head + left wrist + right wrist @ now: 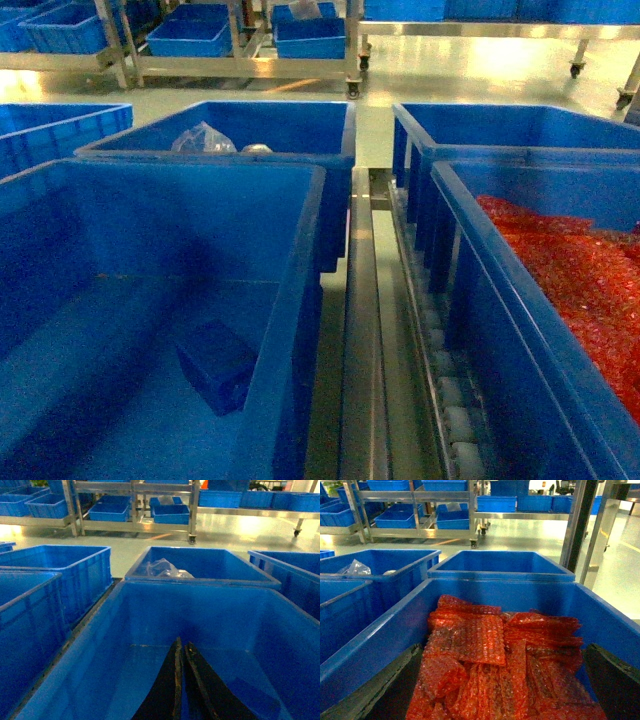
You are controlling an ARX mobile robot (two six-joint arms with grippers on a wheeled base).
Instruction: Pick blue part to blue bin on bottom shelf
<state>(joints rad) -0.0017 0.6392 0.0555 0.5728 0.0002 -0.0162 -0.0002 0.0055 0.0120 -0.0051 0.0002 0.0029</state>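
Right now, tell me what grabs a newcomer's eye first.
The red bubble wrap heaped in the right-hand bin stands out against all the blue. Next, the blue part lying alone on the floor of the blue bin at left, under the closed left end effector.

Five large bright-blue plastic totes with thick rolled rims stand in the foreground of the head view: the near-left blue bin point(300, 300), one behind it point(340, 140), one at far left point(60, 125) and two at right point(470, 250) point(420, 130). A single small dark-blue boxy block, the blue part point(215, 365), lies on the near-left bin's floor, one crumpled clear plastic bag point(203, 139) sits in the bin behind, and one heap of red bubble-wrap sheets point(580, 270) fills the near-right tote. At least four more blue totes point(190, 35) rest on the metal racks beyond; those farther back are too indistinct to count.
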